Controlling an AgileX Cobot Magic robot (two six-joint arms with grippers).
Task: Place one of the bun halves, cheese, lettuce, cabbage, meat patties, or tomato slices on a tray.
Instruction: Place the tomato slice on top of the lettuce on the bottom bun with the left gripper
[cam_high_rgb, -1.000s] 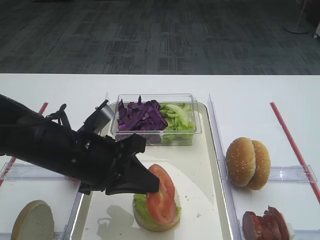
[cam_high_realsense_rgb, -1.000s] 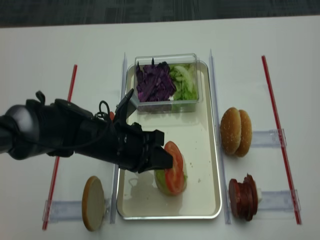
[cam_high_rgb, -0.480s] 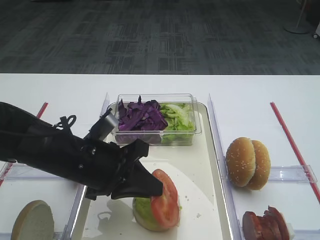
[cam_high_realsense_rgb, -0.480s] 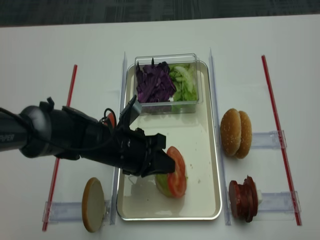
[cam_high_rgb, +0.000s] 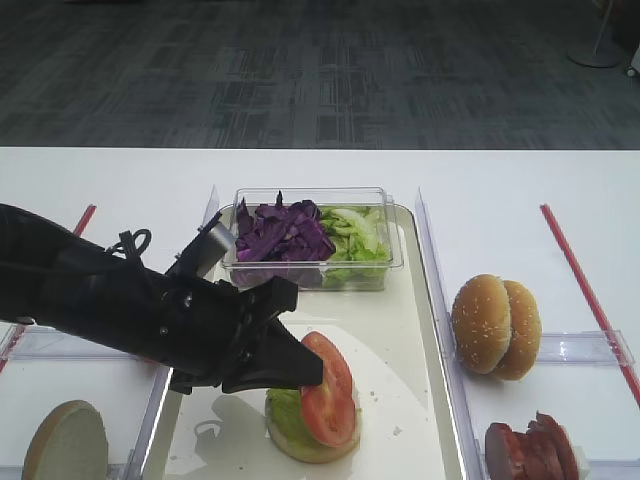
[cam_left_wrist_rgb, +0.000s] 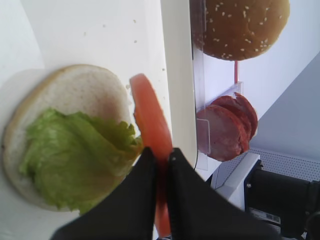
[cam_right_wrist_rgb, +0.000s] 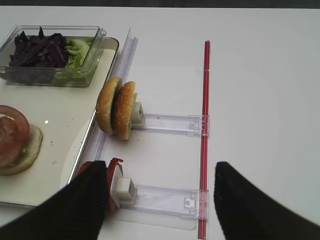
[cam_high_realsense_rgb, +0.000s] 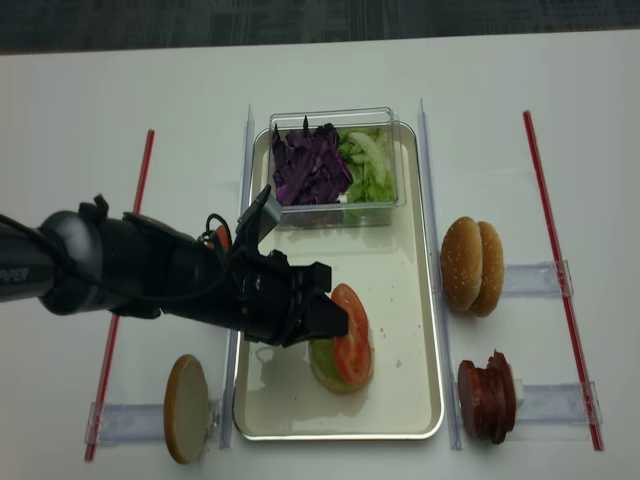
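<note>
exterior high: the step in hand is the placing of a tomato slice (cam_high_rgb: 328, 389) on the tray (cam_high_rgb: 405, 340). the left gripper (cam_high_rgb: 300, 372) is clamped on the slice's edge, and the slice stands tilted on edge over the lettuce (cam_high_rgb: 283, 412) on a bun half (cam_high_rgb: 312, 447). the left arm reaches low across the tray's near-left rim, pointing right. next move, as judged: lower the slice flat, then part the jaws.

right wrist: the right gripper (cam_right_wrist_rgb: 157, 197) is apart and holds nothing; it hovers back from the near edge of the table, short of the meat patties (cam_right_wrist_rgb: 111, 180).

left wrist: the fingertips (cam_left_wrist_rgb: 145, 165) pinch the slice's rim, the slice just beside the lettuce.

exterior high (realsense): slice and bun half sit in the tray's near half, well apart from the clear box (cam_high_realsense_rgb: 385, 205) of cabbage (cam_high_realsense_rgb: 305, 165).
</note>
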